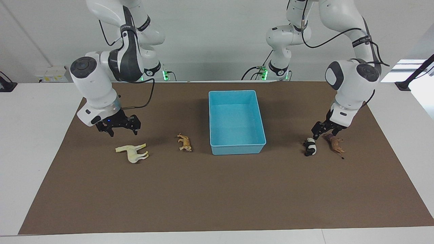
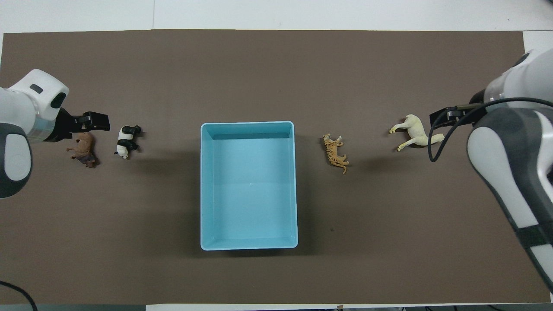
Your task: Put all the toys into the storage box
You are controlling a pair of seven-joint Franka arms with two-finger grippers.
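Horse (image 1: 133, 152) by right jaws: open, empty | left jaws over lion (image 1: 335, 145): open, empty

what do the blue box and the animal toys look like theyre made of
Storage box: probably smooth molded plastic, uniform light blue with a soft sheen. Horse, tiger, panda and lion: likely rigid painted plastic, judging by their stiff molded poses.

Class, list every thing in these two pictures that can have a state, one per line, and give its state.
storage box: open-topped, nothing inside.
cream horse: lying on its side on the mat.
tiger: lying on its side on the mat.
panda: on the mat, outside the box.
lion: lying on the mat beside the panda.
left pincer: raised near panda and lion, holding nothing.
right pincer: open, raised over the mat near the horse.
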